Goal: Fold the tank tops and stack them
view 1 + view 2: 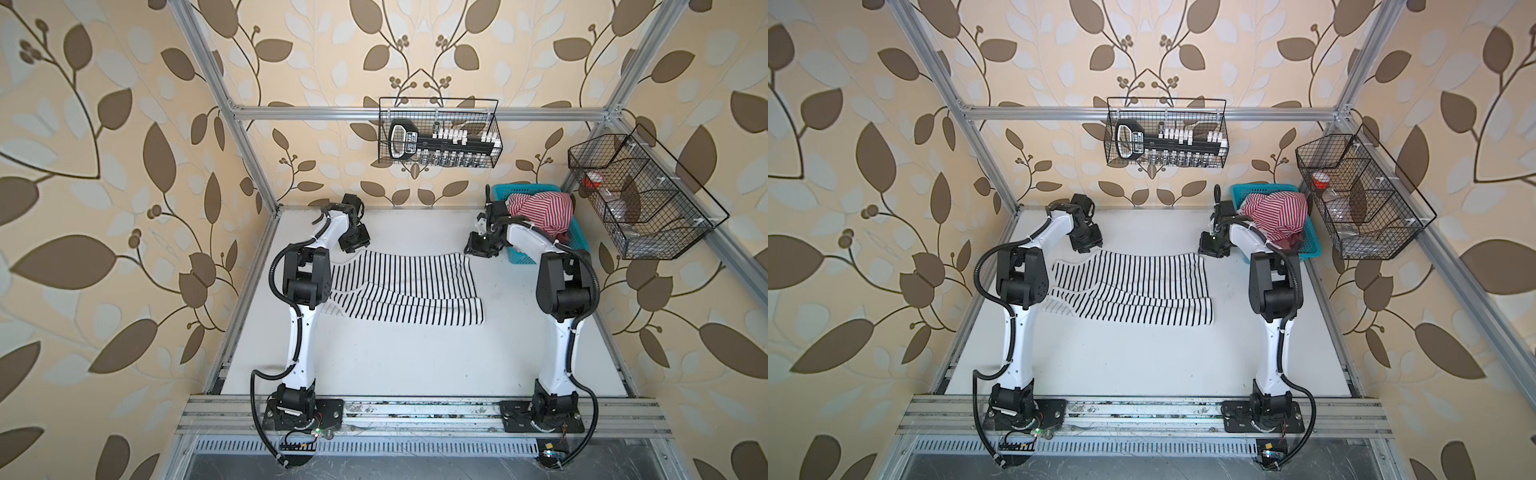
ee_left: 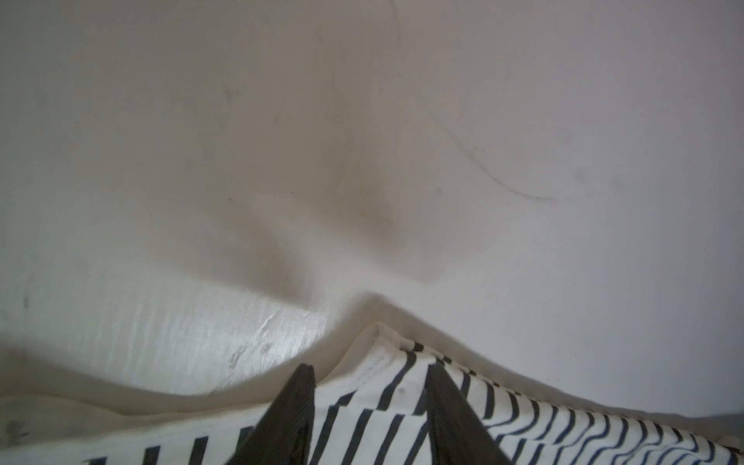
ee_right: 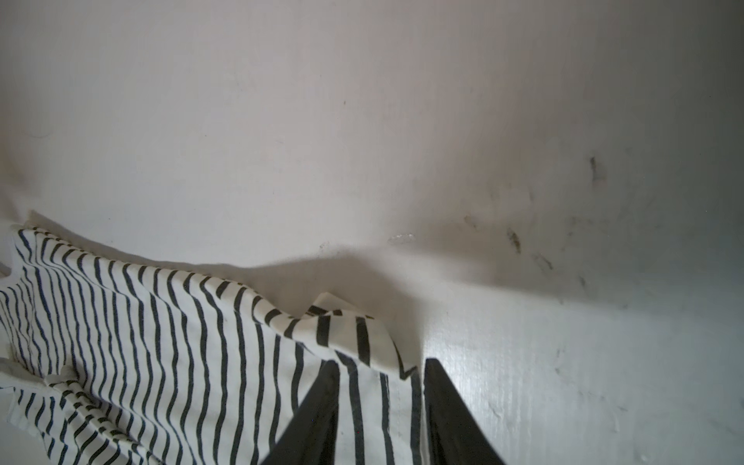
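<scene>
Cloth position: black top (image 1: 415, 286) lies on the table (image 1: 415, 365), left of centre, with its far edge running from one gripper to the other.

Left gripper (image 1: 353, 244) is down at the far left corner. In its wrist view the left gripper's jaws stand partly apart, with the corner of the black top lying between them. The cloth looks loose there, not pinched.

Right gripper (image 1: 480, 249) is down at the far right corner. Its wrist view shows the jaws partly apart with the hem between them. Just ahead of the jaws the corner is curled over on itself. No clamp on the cloth here either. Cannot tell whether either gripper's tips touch the table.

Count:
- tops: two. The black top is on the table. The red top (image 1: 540, 216) is bunched in the blue bin (image 1: 521, 258) at the far right corner, behind the right gripper.
- bins: one.
- wire baskets (image 1: 440, 133): two, one on the back rail and one on the right rail.

Edges: the black top is doubled, with an upper layer over a lower one that sticks out on the near side. Its left end runs under the left arm (image 1: 303, 274).

Room: wide bare table lies on the near side of the black top. A narrower strip lies behind it, and a gap separates it from the right arm (image 1: 561, 291).
</scene>
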